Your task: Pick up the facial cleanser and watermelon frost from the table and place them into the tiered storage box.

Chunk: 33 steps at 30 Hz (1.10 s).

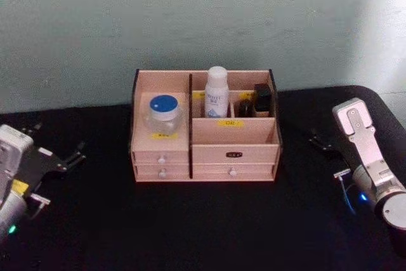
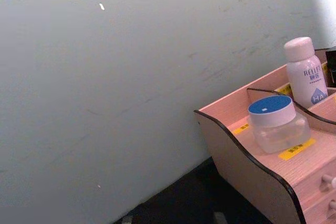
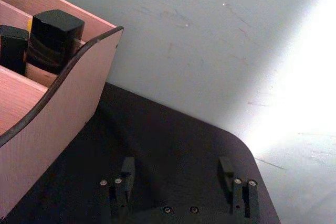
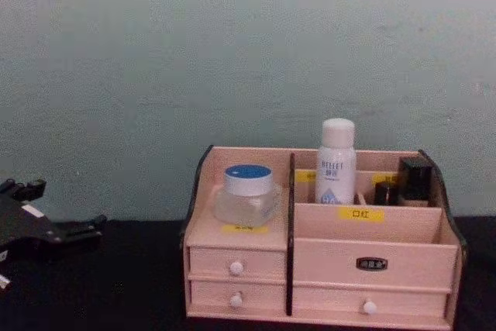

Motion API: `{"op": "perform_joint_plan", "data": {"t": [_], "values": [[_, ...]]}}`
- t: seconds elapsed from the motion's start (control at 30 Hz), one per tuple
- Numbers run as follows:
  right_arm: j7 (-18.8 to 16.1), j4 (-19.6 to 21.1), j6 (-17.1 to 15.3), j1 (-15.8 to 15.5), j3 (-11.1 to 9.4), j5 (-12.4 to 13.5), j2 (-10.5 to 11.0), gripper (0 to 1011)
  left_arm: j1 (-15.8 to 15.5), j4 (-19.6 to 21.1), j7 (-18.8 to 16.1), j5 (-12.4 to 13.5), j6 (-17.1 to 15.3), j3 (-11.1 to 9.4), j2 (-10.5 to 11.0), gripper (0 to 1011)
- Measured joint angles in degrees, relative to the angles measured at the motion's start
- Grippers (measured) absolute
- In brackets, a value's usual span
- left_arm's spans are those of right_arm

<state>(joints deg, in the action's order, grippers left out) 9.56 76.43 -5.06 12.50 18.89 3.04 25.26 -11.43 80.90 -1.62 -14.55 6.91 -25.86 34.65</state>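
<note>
Head view, stock at hand: tiered storage box [image 1: 204,150] at mid bench [image 1: 190,226], against the wall. Left compartment of the box: clear jar with blue lid [image 1: 163,113], likely the watermelon frost. Rear middle compartment of the box: white bottle [image 1: 216,93], likely the facial cleanser, upright. Right of the bottle: dark cosmetic containers [image 1: 261,99].

Left claw [image 1: 75,157]: left of the box, well apart, jaws parted, holding nothing. Right claw [image 1: 320,143]: right of the box, well apart, wide, holding nothing.

Judgement: both items appear placed; keep both arms low and clear of the box's dark side edges. Nothing lies between either claw and the box.
</note>
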Motion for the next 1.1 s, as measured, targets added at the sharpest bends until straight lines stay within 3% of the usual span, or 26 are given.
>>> {"op": "perform_joint_plan", "data": {"t": [1.1], "values": [[0.08, 0.02, 0.03, 0.00, 0.03, 0.00, 0.00, 1002, 0.00, 0.00, 0.00, 0.00, 0.00, 0.00, 0.00, 1001]]}}
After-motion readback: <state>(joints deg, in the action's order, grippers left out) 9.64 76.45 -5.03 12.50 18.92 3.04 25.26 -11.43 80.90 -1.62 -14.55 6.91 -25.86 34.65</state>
